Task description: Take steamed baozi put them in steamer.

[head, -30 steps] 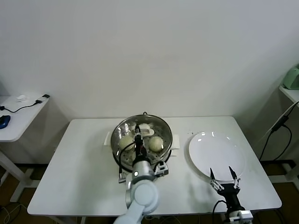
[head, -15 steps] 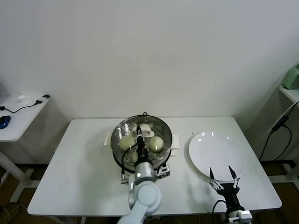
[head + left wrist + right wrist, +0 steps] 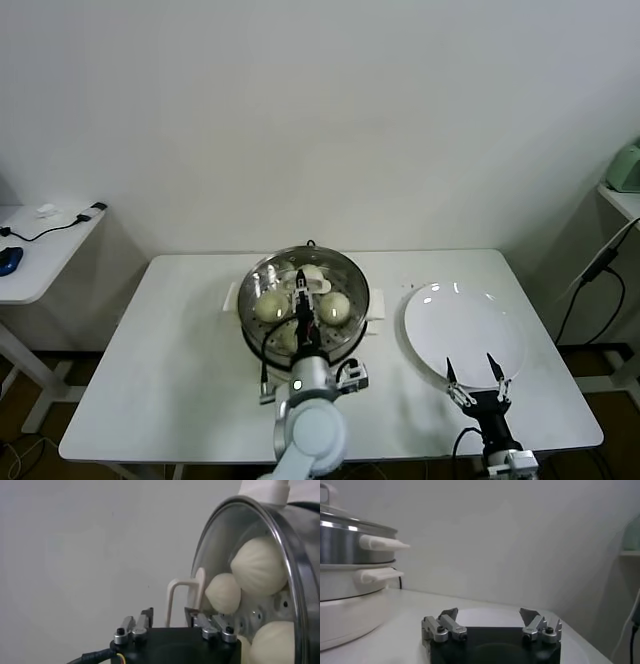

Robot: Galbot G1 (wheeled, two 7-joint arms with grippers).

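Observation:
The steamer (image 3: 352, 275) stands mid-table with the glass lid (image 3: 262, 282) on it. The lid's white handle (image 3: 311, 277) sticks up at the centre. Four cream-white baozi (image 3: 268, 308) show through the glass inside the pot; they also show in the left wrist view (image 3: 257, 565). My left gripper (image 3: 302, 302) is over the lid. It is open (image 3: 170, 612), with the lid handle (image 3: 176, 597) between its fingertips and not pinched. My right gripper (image 3: 472, 372) is open and empty (image 3: 490, 612) at the front edge of the white plate (image 3: 465, 325).
The plate, bare, lies right of the steamer and shows in the right wrist view (image 3: 485, 615), with the steamer (image 3: 345, 545) to the side. A side table with a cable and a blue mouse (image 3: 8, 260) stands at far left. A black cable (image 3: 600, 268) hangs at right.
My left gripper has barely moved over the lid and is opening. The right gripper and the baozi have not moved.

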